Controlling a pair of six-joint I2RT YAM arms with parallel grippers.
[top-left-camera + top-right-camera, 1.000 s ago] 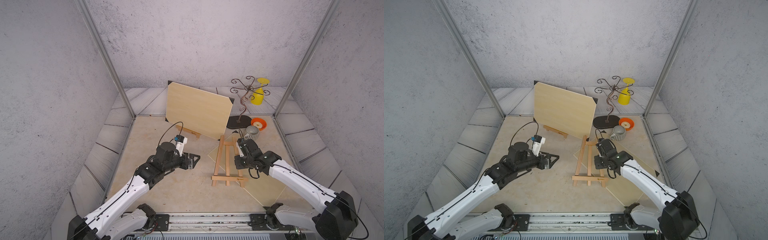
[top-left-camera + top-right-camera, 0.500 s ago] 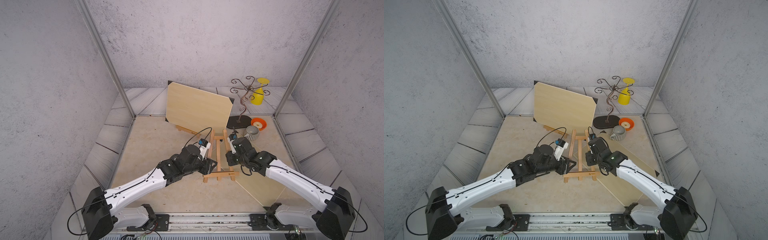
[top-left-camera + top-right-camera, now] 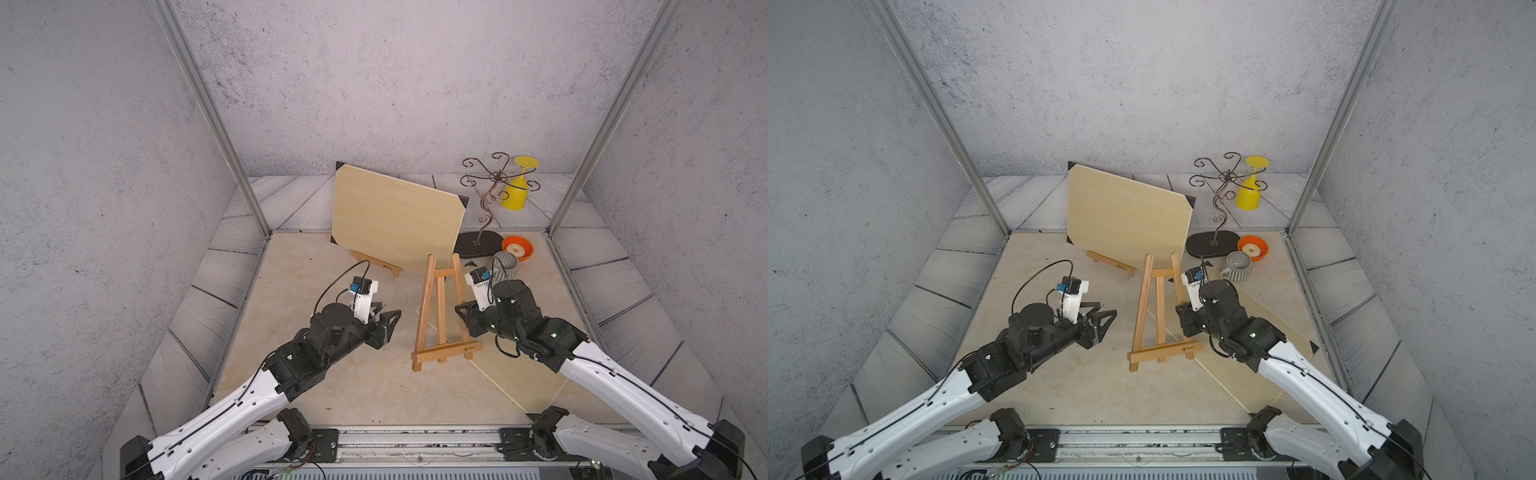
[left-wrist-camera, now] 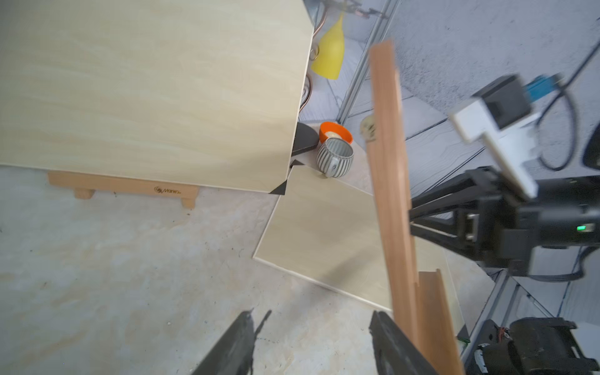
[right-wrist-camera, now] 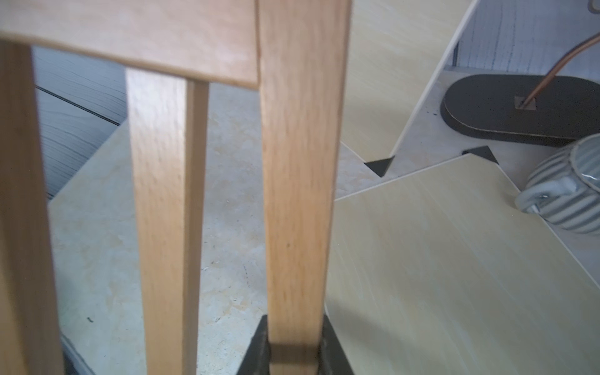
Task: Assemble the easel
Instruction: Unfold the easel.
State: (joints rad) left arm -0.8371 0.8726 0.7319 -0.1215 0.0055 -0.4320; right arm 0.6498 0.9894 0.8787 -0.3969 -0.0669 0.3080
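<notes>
Top views, easel (image 3: 424, 316) standing, long axis near-upright

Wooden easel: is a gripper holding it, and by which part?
The right gripper is shut on one side leg of the wooden easel, about halfway up. The left gripper is open and holds nothing.

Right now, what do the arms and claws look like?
The left arm and right arm are white tubes with black joints. The left claw and right claw are black, triangular. Each wrist carries a white bracket with a blue plug and black cable.
</notes>
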